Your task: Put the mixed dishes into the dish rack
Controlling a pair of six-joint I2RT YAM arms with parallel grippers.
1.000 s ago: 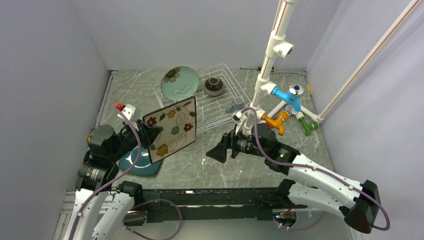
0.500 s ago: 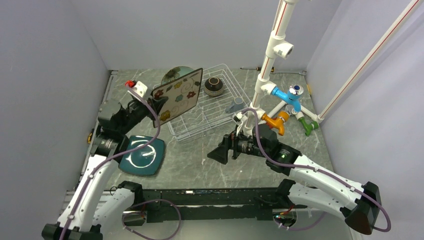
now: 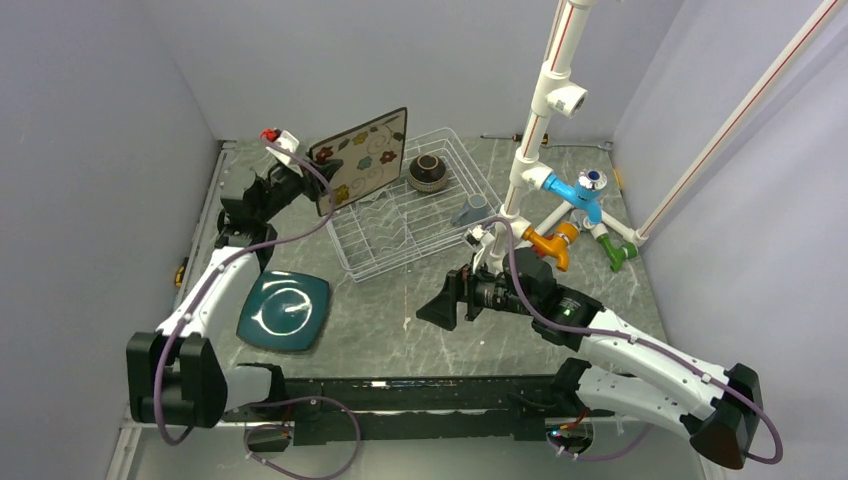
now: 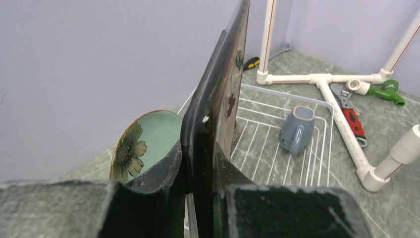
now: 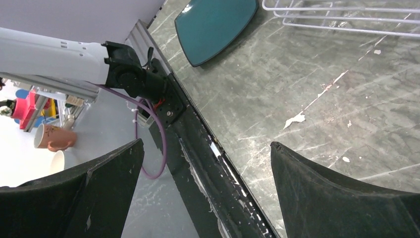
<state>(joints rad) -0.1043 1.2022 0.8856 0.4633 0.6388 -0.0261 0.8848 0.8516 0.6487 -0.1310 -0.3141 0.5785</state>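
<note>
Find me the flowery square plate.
Top view, back left: the left gripper holds the floral plate on edge at the left end of the dish rack, beside the green plate.

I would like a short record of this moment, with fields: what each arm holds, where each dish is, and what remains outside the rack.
Left fingers: shut on cream floral plate, held on edge at the far left corner of the dish rack
Right fingers: open, empty, above the table
Inside rack: brown bowl, grey mug
Green plate: on edge beside the held plate
Outside rack: teal plate, flat on table
</note>
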